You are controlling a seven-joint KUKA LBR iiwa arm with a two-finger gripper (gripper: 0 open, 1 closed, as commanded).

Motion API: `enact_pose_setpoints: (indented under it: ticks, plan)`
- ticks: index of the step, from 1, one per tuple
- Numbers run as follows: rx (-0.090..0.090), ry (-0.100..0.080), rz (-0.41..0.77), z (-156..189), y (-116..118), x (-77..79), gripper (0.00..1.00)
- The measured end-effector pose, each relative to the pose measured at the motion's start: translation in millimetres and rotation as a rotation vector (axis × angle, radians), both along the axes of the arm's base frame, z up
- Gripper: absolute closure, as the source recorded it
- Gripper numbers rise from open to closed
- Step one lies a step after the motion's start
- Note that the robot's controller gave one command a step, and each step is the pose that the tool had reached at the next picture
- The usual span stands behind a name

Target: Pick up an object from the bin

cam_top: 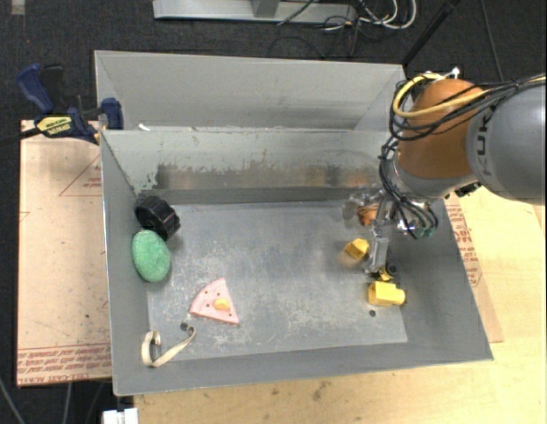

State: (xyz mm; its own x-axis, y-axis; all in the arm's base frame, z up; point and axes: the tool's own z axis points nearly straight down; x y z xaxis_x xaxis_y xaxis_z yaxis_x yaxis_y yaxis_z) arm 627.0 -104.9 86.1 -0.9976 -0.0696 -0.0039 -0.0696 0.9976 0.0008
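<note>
The grey metal bin (282, 162) takes up most of the camera view. The arm (513, 140) comes in over its right wall, with an orange cover (436, 144) and looped cables at the wrist. From there the hand (380, 272) hangs down into the right part of the bin, with its tip low over the floor. Whether the hand is apart or together cannot be told from this angle, and nothing can be seen clamped in it.

Far from the hand, at the opposite side of the bin, lies a green oval lump (151, 255). Beside it, toward the back wall, is a black round piece (156, 215). A pink wedge with a yellow spot (215, 304) lies on the floor well to the view's left of the hand and a little nearer the front. Beyond it, in the front left corner, is a cream strap with a hook end (163, 347).

Closest to the hand is a yellow block with a dark top (387, 295). It lies just in front of the hand's tip, so near that touching or apart cannot be judged. A smaller yellow piece (355, 251) lies just beside the hand on the view's left, level with its lower part.
</note>
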Motion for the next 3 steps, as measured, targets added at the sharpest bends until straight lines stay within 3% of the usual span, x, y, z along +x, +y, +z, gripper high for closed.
enact_pose_setpoints:
  ticks: [1, 2, 3]
  plan:
    - [0.008, -0.002, 0.292, -14, -31, -29.4, 1.0]
    - [0.006, -0.001, 0.292, -14, -32, -29.5, 1.0]
    - [0.003, 0.008, 0.291, 36, -19, -53.3, 1.0]
